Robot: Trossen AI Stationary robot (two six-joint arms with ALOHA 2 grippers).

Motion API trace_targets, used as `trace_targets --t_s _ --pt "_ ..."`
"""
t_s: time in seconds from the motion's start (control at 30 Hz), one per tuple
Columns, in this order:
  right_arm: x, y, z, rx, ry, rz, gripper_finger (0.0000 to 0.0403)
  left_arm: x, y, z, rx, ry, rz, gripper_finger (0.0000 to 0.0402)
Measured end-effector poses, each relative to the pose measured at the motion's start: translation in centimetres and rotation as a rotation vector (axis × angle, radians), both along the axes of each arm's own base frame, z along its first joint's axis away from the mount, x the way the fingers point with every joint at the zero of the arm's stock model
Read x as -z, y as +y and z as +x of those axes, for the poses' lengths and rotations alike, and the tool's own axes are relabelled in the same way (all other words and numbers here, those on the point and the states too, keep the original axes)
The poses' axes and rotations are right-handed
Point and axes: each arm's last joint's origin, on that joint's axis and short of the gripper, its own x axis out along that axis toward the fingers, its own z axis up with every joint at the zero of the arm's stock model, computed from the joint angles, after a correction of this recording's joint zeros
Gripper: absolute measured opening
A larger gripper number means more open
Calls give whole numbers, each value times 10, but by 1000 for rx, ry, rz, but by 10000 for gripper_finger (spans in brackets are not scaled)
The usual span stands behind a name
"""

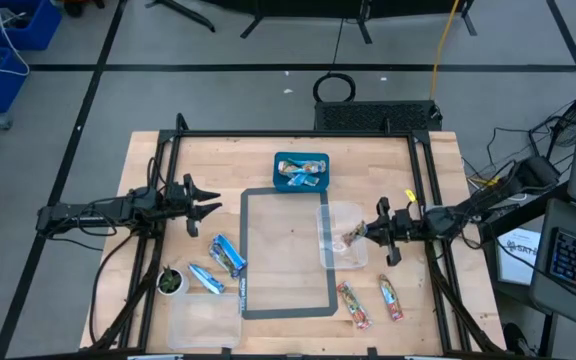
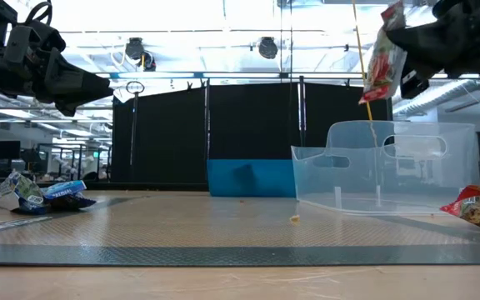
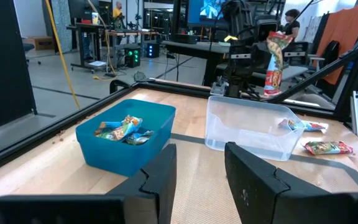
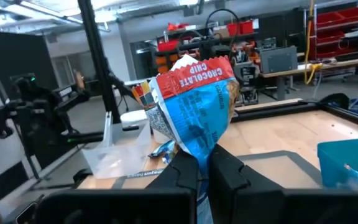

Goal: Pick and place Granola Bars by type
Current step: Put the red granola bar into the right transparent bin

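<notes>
My right gripper (image 1: 365,232) (image 4: 204,163) is shut on a red-patterned granola bar (image 2: 382,58) above the clear bin (image 1: 340,235). Two more red bars (image 1: 353,303) lie flat on the table near the front right. Blue-and-silver bars (image 1: 226,255) lie flat left of the grey-framed mat, and others sit in the blue bin (image 1: 301,172) (image 3: 124,129). My left gripper (image 1: 203,200) (image 3: 201,155) hovers open over the table's left side, touching nothing. My right gripper pinches the red bar between its two fingers at the wrapper's upper part. The fingers come level from the table's right side. The bar stands tilted, much of it hanging below the fingertips, lifted clear above the clear bin (image 2: 390,167).
A small green-topped pot (image 1: 171,282) stands near the front left, beside a clear bin (image 1: 203,320). A black frame rail (image 1: 298,133) runs round the table. The grey-framed mat (image 1: 288,252) lies in the middle. A person (image 3: 289,22) shows in the room beyond.
</notes>
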Motion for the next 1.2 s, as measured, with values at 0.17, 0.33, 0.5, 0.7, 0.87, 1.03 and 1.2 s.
trace_targets --t_s 0.17,0.33,0.5,0.7,0.87,1.03,1.2 --pt "2 -2 11 -28 31 -48 4 0 0 0 1 0 0 138" --pt "4 0 16 -18 61 -137 4 0 0 0 1 0 0 138" --pt "8 0 17 -19 93 -158 4 0 0 0 0 0 0 138" --pt "14 0 17 -22 152 -176 4 0 0 0 1 0 0 138" --pt "16 0 17 -23 176 -179 4 0 0 0 0 0 0 138" --pt "19 0 17 -24 209 -163 4 0 0 0 1 0 0 138" --pt "21 0 16 -25 233 -149 4 0 0 0 0 0 0 138"
